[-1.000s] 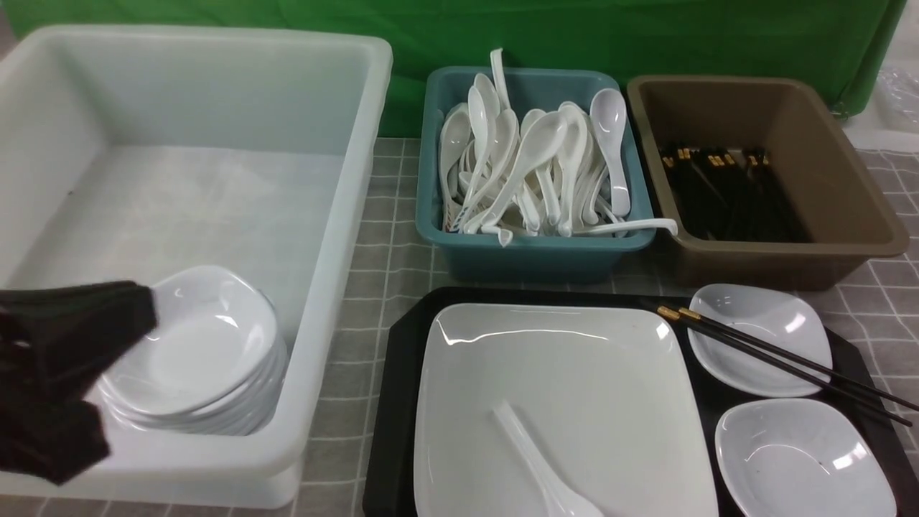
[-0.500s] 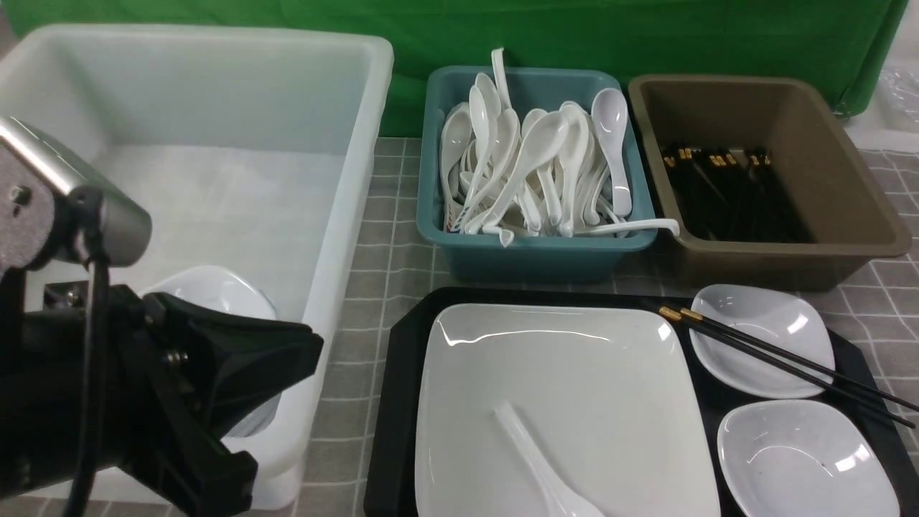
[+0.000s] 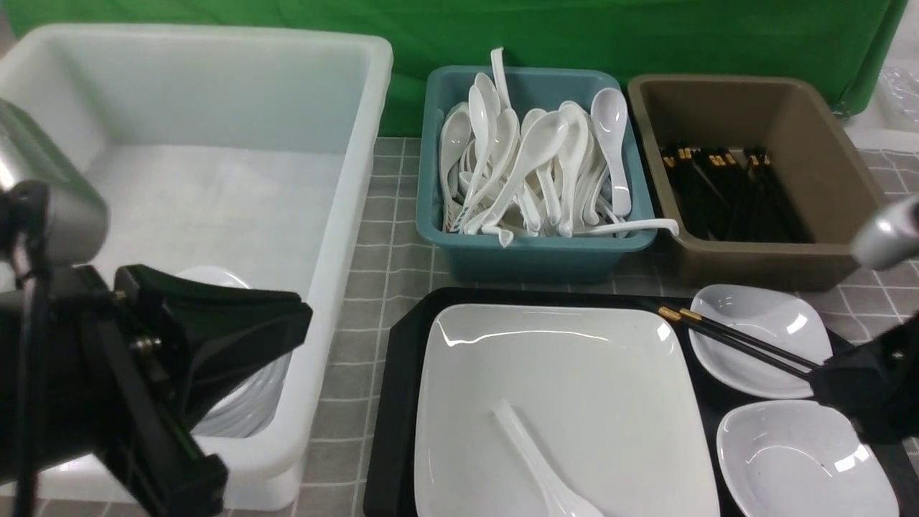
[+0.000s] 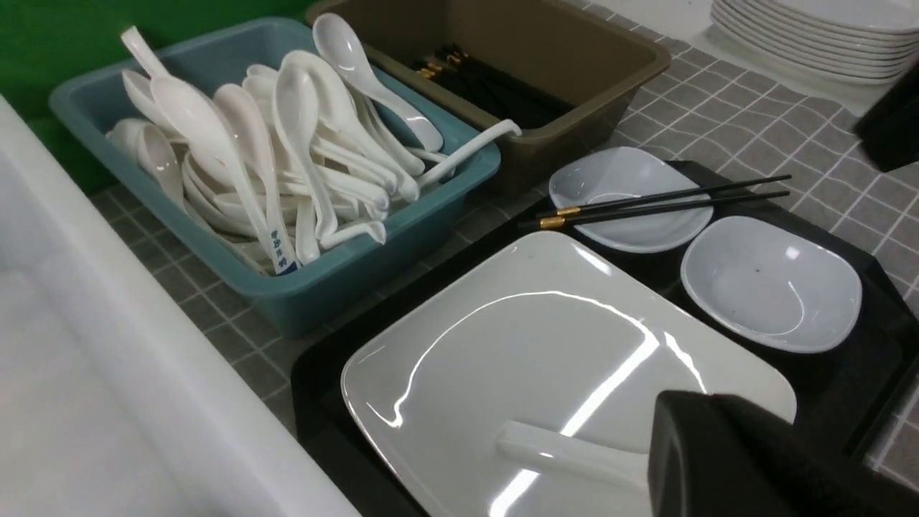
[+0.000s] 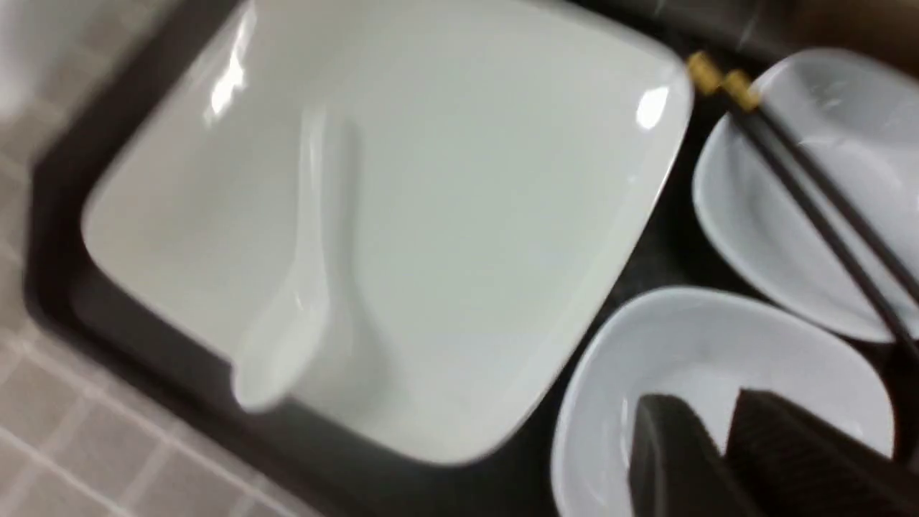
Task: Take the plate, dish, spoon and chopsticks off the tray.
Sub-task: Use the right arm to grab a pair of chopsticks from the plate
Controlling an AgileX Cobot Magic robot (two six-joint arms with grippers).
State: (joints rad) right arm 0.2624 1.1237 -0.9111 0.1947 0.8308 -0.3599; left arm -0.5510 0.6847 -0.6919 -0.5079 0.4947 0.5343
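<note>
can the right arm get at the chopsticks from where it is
Probably yes: the chopsticks lie uncovered across the far small dish, and the right gripper hangs close by their thin ends with nothing between.

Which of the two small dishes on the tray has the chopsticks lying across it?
The far dish, the one nearer the brown tub: the chopsticks rest across it. The near dish holds nothing.

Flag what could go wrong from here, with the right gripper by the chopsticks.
1. The chopsticks only rest across the far small dish; the right gripper, close to their thin ends, could knock them rolling or tilt that dish.
2. The spoon lies loose on the glossy plate; lifting the plate first might slide it off.
</note>
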